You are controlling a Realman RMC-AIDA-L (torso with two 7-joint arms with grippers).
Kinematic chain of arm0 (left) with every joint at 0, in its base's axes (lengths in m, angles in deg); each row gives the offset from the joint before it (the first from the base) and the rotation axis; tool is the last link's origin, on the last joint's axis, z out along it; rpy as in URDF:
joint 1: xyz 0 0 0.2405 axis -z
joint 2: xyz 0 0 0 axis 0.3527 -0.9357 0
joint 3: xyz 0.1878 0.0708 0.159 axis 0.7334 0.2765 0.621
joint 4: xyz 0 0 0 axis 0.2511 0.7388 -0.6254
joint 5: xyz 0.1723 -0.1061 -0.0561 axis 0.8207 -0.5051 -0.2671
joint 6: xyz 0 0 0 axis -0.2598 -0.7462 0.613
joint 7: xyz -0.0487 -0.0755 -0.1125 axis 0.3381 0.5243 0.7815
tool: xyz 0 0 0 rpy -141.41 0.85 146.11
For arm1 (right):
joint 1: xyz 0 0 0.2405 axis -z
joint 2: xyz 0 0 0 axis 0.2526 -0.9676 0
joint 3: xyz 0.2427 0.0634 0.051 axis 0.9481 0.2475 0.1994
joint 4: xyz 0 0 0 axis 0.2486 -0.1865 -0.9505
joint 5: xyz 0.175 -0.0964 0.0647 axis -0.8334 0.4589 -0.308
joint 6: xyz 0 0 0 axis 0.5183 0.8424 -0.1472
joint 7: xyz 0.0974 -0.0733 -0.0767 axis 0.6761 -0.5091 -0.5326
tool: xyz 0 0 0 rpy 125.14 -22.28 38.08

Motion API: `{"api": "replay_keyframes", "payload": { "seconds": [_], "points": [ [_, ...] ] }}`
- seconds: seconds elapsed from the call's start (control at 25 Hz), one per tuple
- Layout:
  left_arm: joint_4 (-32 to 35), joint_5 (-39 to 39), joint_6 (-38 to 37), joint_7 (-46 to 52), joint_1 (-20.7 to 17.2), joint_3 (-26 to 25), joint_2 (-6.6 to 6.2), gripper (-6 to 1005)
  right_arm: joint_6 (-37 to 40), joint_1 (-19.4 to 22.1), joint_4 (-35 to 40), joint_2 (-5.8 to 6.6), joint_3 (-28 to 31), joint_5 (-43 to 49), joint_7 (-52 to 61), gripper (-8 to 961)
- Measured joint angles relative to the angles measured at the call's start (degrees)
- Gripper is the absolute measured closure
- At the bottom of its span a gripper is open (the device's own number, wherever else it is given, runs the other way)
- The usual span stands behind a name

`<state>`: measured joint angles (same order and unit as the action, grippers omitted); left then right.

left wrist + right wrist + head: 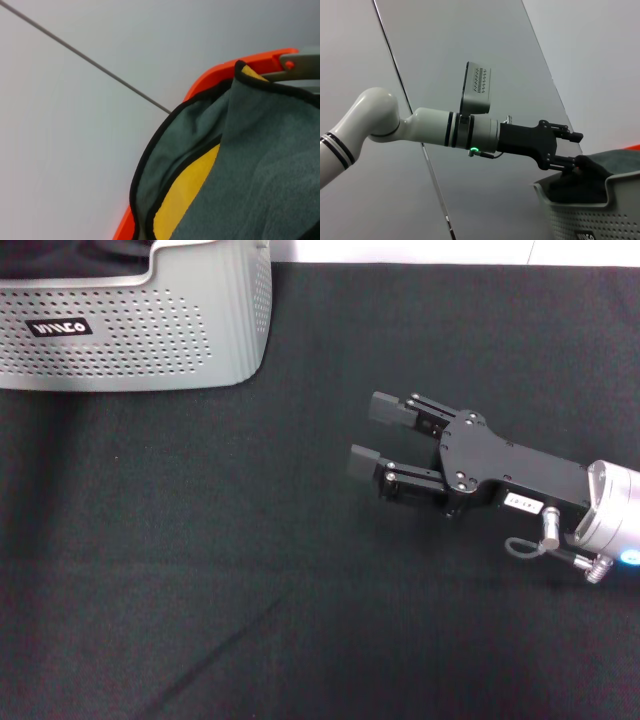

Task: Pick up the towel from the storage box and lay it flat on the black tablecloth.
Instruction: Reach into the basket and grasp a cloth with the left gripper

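The towel (260,165) fills the lower right of the left wrist view, mostly grey face up with a fold of yellow-orange showing and black stitching along its edges; an orange rim curves behind it. In the right wrist view the towel (607,162) shows as a dark bunched mass at the lower right, rising above the rim of the storage box (585,215). The left gripper (574,148) reaches in from the left of that frame, over the box; its lower jaw meets the bunched cloth, the upper jaw stands apart above it, and whether the jaws actually pinch the cloth cannot be told.

In the head view the storage box (150,340) sits at the upper left on the black tablecloth (250,570) covering the worktop. The right gripper (372,435) lies at centre right, well above the cloth, its jaws released and parted, pointing left, well apart from the box.
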<state>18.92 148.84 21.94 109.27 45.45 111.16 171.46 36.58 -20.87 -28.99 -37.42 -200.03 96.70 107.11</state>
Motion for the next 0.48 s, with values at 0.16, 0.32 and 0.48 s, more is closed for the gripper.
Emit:
{"api": "replay_keyframes", "payload": {
  "seconds": [0.16,0.32,0.48],
  "points": [
    [-0.3,0.0,-0.2,-0.1,0.0,0.2,0.02,358,0.0,0.3,0.1,0.00,0.5,0.0,-0.5,145],
    [-1.3,0.1,-0.1,-0.5,0.1,0.7,0.02,394,-0.1,0.4,0.2,0.00,0.5,-0.1,-0.6,145],
    [-1.9,0.5,-0.2,-0.5,0.5,1.1,0.02,548,-0.1,0.4,0.2,0.00,0.5,-0.1,-0.6,145]
  ]
}}
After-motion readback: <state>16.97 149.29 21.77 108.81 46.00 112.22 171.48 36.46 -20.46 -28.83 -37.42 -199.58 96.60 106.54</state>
